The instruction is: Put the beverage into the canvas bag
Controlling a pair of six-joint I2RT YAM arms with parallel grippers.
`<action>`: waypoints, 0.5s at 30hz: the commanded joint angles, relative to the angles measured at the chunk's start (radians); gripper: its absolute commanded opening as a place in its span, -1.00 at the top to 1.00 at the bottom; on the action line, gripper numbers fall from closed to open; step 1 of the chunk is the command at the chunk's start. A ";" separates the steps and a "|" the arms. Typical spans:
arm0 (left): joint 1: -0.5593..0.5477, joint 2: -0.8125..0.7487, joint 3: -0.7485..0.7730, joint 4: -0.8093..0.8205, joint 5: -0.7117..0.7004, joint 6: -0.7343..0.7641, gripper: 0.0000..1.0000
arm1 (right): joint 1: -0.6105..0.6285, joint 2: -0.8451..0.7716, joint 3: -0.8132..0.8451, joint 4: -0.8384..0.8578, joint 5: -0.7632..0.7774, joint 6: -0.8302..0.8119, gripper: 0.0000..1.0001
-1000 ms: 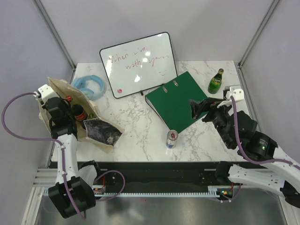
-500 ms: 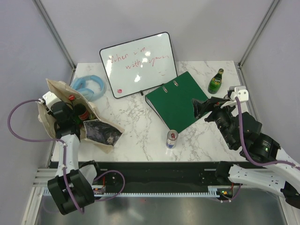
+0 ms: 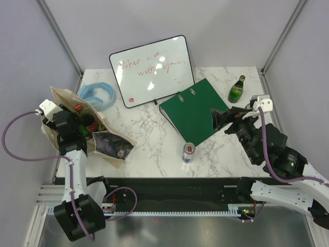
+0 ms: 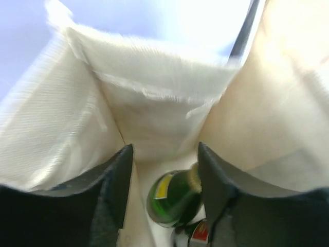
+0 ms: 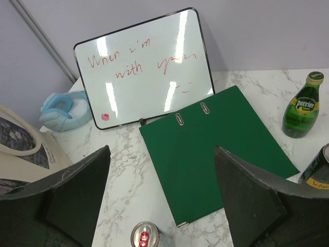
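Now, bottle (image 4: 174, 199) inside canvas bag (image 4: 154, 110).

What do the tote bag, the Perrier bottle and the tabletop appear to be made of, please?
Canvas bag: beige woven cloth, matte; the weave shows close up.
Perrier bottle: glossy green, probably glass, with bright highlights; plastic is possible.
Table: white, grey-veined, smooth marble look; whether stone or laminate is unclear.

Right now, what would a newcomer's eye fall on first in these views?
Probably the whiteboard with red handwriting, propped at the back of the table, and the green folder lying flat in front of it, to the right. Then the beige bag at the left edge, where the left gripper sits open inside above a green bottle.
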 commanded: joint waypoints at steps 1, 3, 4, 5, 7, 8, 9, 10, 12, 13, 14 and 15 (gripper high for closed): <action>0.002 -0.043 0.094 0.015 -0.047 -0.040 -0.32 | 0.003 -0.010 0.000 0.014 0.003 0.010 -0.78; 0.002 -0.056 0.131 -0.012 -0.026 -0.024 -0.33 | 0.002 -0.010 -0.002 0.012 0.000 0.021 -0.78; 0.002 -0.062 0.143 -0.034 -0.020 -0.023 -0.35 | 0.002 -0.009 0.000 0.012 0.000 0.024 -0.78; 0.002 -0.070 0.151 -0.040 -0.014 -0.023 -0.36 | 0.003 -0.004 -0.002 0.012 0.000 0.025 -0.78; 0.002 -0.096 0.175 -0.064 -0.009 -0.024 -0.46 | 0.002 0.003 0.000 0.011 -0.009 0.032 -0.78; 0.002 -0.102 0.186 -0.075 0.000 -0.027 -0.46 | 0.003 0.013 0.001 0.012 -0.012 0.033 -0.78; 0.003 -0.110 0.216 -0.101 0.008 -0.027 -0.47 | 0.003 0.019 0.001 0.011 -0.020 0.035 -0.78; 0.002 -0.115 0.233 -0.130 0.043 -0.026 -0.47 | 0.002 0.031 0.003 0.009 -0.023 0.039 -0.78; 0.000 -0.113 0.293 -0.167 0.106 -0.004 -0.47 | 0.002 0.042 0.006 0.003 -0.020 0.055 -0.78; -0.001 -0.110 0.318 -0.189 0.161 -0.001 -0.47 | 0.003 0.048 0.009 0.003 -0.017 0.064 -0.78; -0.001 -0.107 0.367 -0.233 0.186 0.002 -0.47 | 0.002 0.051 0.009 0.000 -0.011 0.070 -0.78; -0.003 -0.102 0.388 -0.253 0.209 0.013 -0.47 | 0.003 0.053 0.009 0.001 -0.009 0.081 -0.78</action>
